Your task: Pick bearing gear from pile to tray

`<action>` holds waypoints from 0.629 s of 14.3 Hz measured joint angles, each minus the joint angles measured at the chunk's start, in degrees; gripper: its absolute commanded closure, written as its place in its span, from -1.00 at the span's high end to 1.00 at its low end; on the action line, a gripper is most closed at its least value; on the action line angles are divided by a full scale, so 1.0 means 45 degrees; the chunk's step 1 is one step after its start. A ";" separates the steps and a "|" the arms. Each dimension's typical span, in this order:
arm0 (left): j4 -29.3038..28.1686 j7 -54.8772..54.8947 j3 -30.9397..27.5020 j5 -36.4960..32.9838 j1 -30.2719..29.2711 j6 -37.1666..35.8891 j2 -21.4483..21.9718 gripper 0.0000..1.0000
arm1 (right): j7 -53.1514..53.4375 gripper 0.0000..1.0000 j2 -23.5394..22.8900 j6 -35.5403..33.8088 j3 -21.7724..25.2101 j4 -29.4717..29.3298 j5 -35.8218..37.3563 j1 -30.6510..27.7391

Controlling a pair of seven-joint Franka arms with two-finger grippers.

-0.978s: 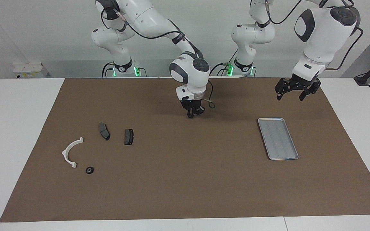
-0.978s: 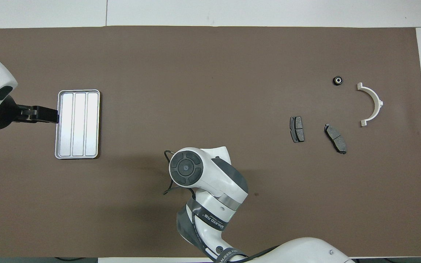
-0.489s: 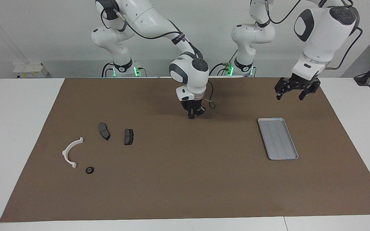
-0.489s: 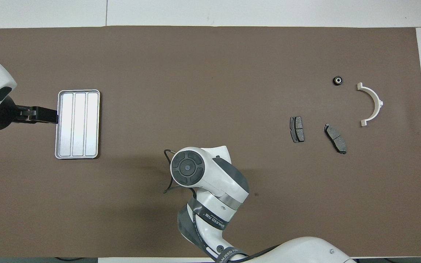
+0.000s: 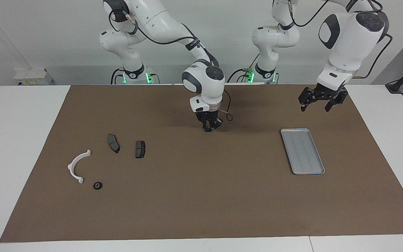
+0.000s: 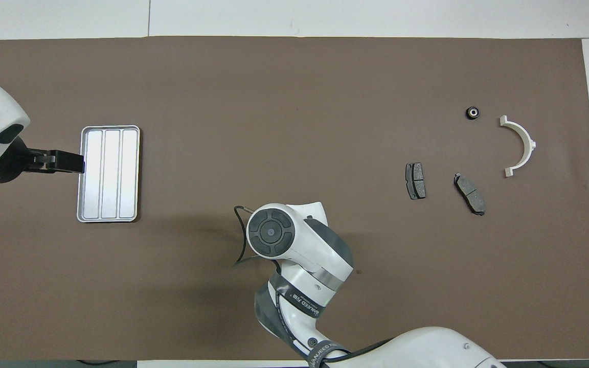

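**Brown mat, parts at one end, tray at the other**

A brown mat [image 5: 201, 196] covers most of a white table [image 5: 16, 140] set against a pale wall.

Nearest the robots, the right gripper [image 5: 208, 127] hangs low over the bare mat about midway along the table; its fingertips look close together, but whether they meet I cannot tell, and nothing shows between them. The left gripper [image 5: 314, 106] hovers over the mat at the tray [image 5: 294, 150], toward the left arm's end, with its two fingers spread wide and nothing in them.

The silver ribbed tray lies flat with nothing in it.

Toward the right arm's end sits the pile. Two dark brake pads [image 5: 113, 142] [image 5: 140, 149] lie near each other, apart. Farther from the robots rests the white curved bracket [image 5: 77, 164], and just beside its end, not touching, the small black round bearing gear [image 5: 97, 185], farthest out of the parts.
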State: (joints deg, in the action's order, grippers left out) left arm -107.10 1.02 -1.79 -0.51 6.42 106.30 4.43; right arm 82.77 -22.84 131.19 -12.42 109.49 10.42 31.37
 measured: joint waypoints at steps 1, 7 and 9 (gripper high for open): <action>-0.0016 0.0000 0.0000 -0.0001 0.0000 0.0024 0.0000 1.00 | 0.0000 0.69 0.0000 0.0002 0.0000 0.0001 0.0000 -0.0016; -0.0104 -0.0544 0.0014 -0.0004 0.0143 0.0053 -0.0037 1.00 | 0.0002 1.00 0.0074 -0.0856 0.0018 -0.0697 0.0000 -0.0184; -0.0148 -0.1651 0.0053 -0.0171 0.0788 0.0141 -0.0238 1.00 | -0.0494 1.00 0.0248 -0.1930 0.0024 -0.1650 0.0001 -0.0643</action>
State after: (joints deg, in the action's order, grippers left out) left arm -107.77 -6.41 -1.55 -1.27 9.96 106.93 3.36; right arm 80.55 -21.73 122.51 -12.32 102.07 10.43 28.48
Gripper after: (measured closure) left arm 0.000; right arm 0.000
